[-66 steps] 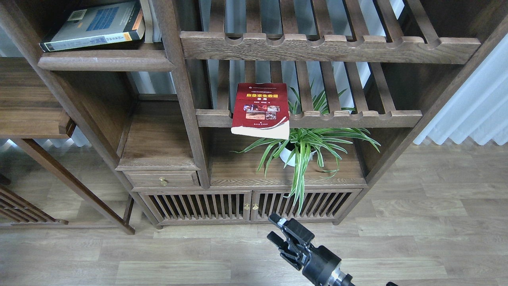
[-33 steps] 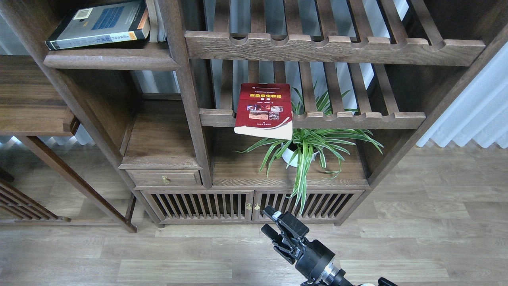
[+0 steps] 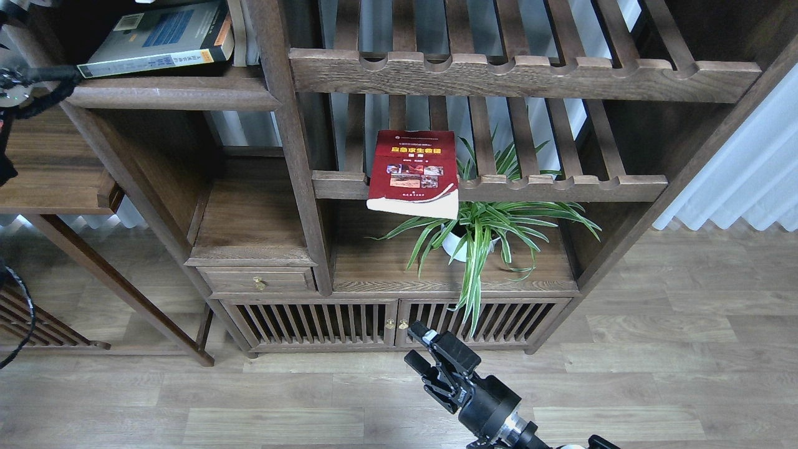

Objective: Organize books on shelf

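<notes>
A red book [image 3: 411,168] with photos lies flat on the lower slatted rack, its near end overhanging the notched rail. A thick book with a blue-grey back [image 3: 159,34] lies flat on the shelf [image 3: 168,93], the solid board with a rounded lip at the upper left. The white-lavender book is not in view. My right gripper [image 3: 414,344] is low at the bottom centre over the floor, open and empty, far below both books. Part of my left arm [image 3: 43,76] shows at the upper left edge, and its dark tip reaches the thick book's near corner. Its fingers cannot be told apart.
A potted spider plant [image 3: 480,231] stands on the lower board under the red book. An upper slatted rack [image 3: 517,75] spans the top. A small drawer [image 3: 259,280] with a brass knob is at the lower left. Thin upright books [image 3: 240,31] stand beside the thick book.
My left arm has come into view at the upper left edge, by the thick book. My right gripper has moved slightly left and up. The books have not moved.
</notes>
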{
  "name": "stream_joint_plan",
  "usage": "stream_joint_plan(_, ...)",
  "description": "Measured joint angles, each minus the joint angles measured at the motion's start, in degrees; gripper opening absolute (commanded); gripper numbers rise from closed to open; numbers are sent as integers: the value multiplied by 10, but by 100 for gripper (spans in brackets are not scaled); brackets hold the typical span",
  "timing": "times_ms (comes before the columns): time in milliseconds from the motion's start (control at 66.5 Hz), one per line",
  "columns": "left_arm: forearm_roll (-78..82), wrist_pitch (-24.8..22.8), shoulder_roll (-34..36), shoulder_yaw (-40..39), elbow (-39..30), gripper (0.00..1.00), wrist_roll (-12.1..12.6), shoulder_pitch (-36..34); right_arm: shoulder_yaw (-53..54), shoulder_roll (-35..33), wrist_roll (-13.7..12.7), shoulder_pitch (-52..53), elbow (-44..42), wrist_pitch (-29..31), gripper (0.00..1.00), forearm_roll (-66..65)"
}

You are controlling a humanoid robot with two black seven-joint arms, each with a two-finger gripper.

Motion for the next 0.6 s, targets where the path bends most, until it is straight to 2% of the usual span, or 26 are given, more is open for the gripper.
stream_joint_plan(30,0,0,-5,0,0,62,0,0,0,1,0,0,0,0,91,0)
stream_joint_plan(45,0,0,-8,0,0,69,0,0,0,1,0,0,0,0,91,0)
stream_joint_plan(90,0,1,-17,0,-2,82,0,0,0,1,0,0,0,0,91,-1)
stream_joint_plan(135,-2,1,-22,-2,-5,87,0,0,0,1,0,0,0,0,91,-1)
stream_joint_plan(301,-10,2,-24,-13,-26,99,0,6,2,0,0,0,0,0,91,-1)
stream_joint_plan(451,-13,2,5,-30,-71,99,0,18,3,0,0,1,1,0,91,-1)
stream_joint_plan(602,-15,1,58,-32,-145,100,0,63,3,2,0,0,-1,0,91,-1)
